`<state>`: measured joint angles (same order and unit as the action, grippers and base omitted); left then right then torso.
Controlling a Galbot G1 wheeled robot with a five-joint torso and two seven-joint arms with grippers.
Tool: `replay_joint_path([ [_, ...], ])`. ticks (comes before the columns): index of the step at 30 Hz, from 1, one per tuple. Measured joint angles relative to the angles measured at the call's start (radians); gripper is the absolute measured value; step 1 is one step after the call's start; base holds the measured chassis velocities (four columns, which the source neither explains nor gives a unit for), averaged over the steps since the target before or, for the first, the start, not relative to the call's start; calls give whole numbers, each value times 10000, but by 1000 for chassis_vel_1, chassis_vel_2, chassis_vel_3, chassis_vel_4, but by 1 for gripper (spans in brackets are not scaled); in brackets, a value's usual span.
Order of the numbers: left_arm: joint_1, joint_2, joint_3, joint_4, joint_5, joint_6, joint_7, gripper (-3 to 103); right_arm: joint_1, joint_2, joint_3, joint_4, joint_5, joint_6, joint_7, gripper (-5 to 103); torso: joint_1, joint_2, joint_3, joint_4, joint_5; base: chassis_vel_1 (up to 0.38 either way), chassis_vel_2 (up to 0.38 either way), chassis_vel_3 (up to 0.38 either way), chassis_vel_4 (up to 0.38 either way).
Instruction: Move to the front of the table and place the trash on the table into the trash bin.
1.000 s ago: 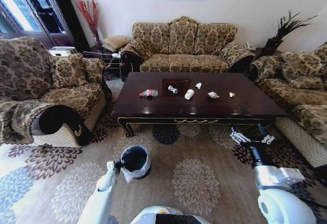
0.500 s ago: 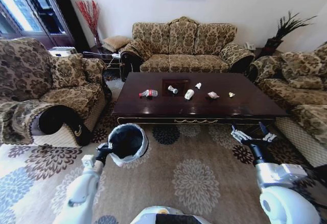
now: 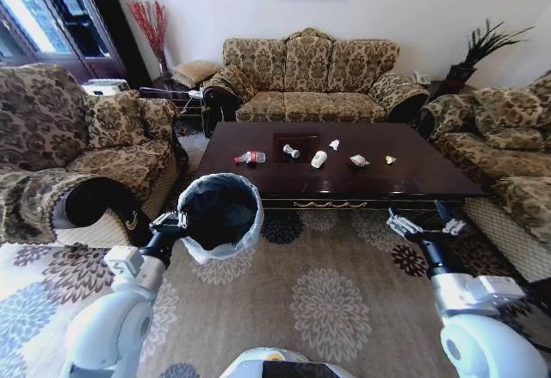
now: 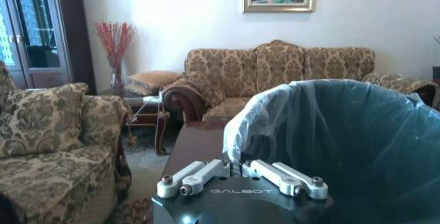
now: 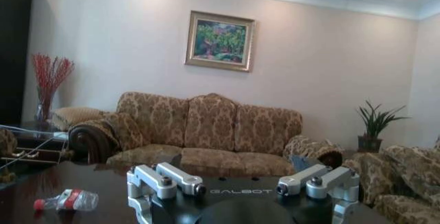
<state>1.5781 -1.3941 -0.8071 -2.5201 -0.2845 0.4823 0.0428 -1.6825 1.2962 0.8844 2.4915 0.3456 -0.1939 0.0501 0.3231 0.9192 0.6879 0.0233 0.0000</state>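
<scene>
My left gripper (image 3: 179, 220) is shut on the rim of the trash bin (image 3: 220, 215), a black bin with a whitish bag, and holds it raised in front of the table's left corner. The left wrist view shows the fingers (image 4: 199, 175) closed together at the bag's edge (image 4: 254, 126). The dark glossy table (image 3: 422, 176) carries the trash in a row: a clear bottle with a red label (image 3: 250, 157), a white cup (image 3: 318, 159), crumpled paper (image 3: 334, 145) and a wrapper (image 3: 359, 160). My right gripper (image 3: 421, 226) hovers open before the table's right front. The right wrist view shows the bottle (image 5: 67, 200).
Patterned sofas surround the table: one behind (image 3: 310, 77), an armchair at the left (image 3: 77, 150), another at the right (image 3: 508, 150). A small side table (image 3: 176, 96) stands at the back left. Floral carpet (image 3: 327, 300) lies open between me and the table.
My left arm has lifted the trash bin up from near the carpet and swung outward to the left, bringing the bin against the table's front left corner. The right arm has barely moved.
</scene>
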Motion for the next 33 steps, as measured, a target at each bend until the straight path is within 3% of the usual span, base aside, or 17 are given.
replay_joint_path([
  [9, -91, 34, 88, 102, -321, -664, 43, 3, -384, 379, -216, 101, -413, -116, -11, 100, 0, 0, 0, 2, 0, 0, 0, 0, 0],
  [19, -821, 383, 178, 157, -370, -357, 87, 3, -318, 346, -83, 103, -394, -246, 144, 100, 2, -3, 1, -2, -1, 0, 0, 0, 0],
  [33, -364, 170, 59, 186, -77, -479, -73, 3, -12, -99, -184, -172, -92, 98, 6, 100, 1, -3, 0, 1, 1, 0, 0, 0, 0],
])
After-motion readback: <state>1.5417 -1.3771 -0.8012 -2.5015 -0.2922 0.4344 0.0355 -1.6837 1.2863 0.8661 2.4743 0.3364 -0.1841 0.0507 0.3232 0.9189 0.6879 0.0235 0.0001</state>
